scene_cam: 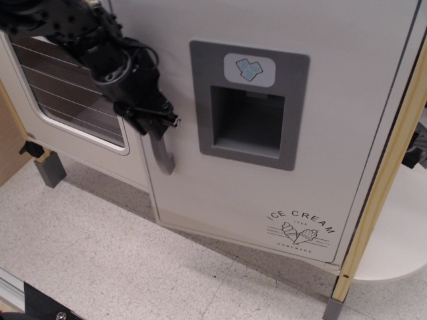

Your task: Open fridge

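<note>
one smooth light-grey fridge [220,193] door at centre, swung slightly ajar, with one dark-grey rectangular dispenser recess [248,120], one ice-cube icon [248,69], one vertical grey handle [162,153] clenched near its top by the black knobbly hand [155,122], beside one wire-rack oven window [67,100].

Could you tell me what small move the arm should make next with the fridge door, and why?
Probably keep pulling the handle outward in an arc about the hinge on the door's right side. The gripper is clamped on the handle's upper part, and the fridge door has swung only slightly: its left edge stands just forward of the oven door, so the opening looks too narrow to count as open.
</note>
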`<state>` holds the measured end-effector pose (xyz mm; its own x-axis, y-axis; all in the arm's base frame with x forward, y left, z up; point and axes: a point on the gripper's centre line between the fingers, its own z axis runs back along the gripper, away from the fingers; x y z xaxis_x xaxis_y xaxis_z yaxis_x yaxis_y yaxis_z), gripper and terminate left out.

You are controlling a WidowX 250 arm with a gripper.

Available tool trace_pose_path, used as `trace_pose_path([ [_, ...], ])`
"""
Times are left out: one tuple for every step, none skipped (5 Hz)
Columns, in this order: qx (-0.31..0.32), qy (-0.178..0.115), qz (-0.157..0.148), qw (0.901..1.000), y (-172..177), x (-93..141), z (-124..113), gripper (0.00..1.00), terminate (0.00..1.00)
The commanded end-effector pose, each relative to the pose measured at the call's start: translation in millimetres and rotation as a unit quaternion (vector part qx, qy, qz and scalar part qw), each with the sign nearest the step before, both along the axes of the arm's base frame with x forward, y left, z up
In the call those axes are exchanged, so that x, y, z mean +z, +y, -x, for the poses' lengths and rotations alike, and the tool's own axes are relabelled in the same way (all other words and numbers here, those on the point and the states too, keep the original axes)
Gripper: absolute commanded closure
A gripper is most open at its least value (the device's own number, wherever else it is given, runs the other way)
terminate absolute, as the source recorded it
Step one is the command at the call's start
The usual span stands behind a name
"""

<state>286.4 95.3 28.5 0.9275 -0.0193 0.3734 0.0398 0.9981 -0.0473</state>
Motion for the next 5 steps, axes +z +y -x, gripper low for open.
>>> trace_pose_path([
  [0.033,0.003,-0.009,0.9994,10.4,58.6,12.8,0.0,0.0],
  [0.042,0.019,-0.014,0.9988,31.5,68.3,33.1,0.0,0.0],
  [0.062,0.053,-0.021,0.9964,62.7,72.7,54.3,0.0,0.0],
  [0.182,0.075,-0.025,0.9802,107.0,78.3,45.7,0.0,0.0],
  [0.28,0.062,-0.017,0.9579,137.5,94.6,23.4,0.0,0.0],
])
